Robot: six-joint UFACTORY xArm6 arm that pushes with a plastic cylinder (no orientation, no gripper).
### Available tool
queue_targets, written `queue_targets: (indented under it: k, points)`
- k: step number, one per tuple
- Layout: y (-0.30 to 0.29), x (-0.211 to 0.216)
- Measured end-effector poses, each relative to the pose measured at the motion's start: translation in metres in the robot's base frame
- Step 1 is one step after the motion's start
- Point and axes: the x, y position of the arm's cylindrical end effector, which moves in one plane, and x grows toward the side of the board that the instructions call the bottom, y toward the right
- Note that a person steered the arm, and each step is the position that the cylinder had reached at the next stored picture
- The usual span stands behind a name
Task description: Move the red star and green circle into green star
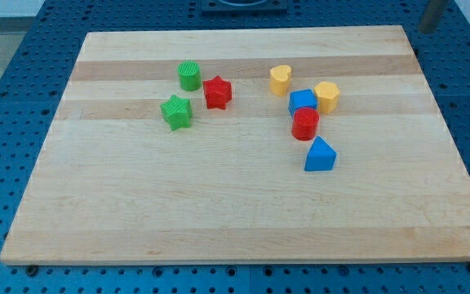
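Camera view: three task blocks clustered at the board's (243,237) upper left.
You'll find the red star (217,92) just beside the green circle (189,75), with the green star (176,112) near below both (small gaps show). My tip is just visible at the top right edge, but you can't tell its state; the other blocks sit well apart, right.

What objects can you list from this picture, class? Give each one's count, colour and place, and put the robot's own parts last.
green circle: 1, green, upper left cluster
red star: 1, red, right of the green circle
green star: 1, green, below both
yellow heart: 1, yellow, top of right cluster
blue block: 1, blue, beside yellow block
yellow block: 1, yellow, rightmost
red cylinder: 1, red, under blue block
blue triangle: 1, blue, lowest
wooden board: 1, light wood
my tip: top right edge, off the board
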Motion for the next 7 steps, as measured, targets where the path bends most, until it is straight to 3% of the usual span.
queue_targets:
  k: [3,7]
  points:
    - [-0.022,0.006]
    - [-0.267,0.034]
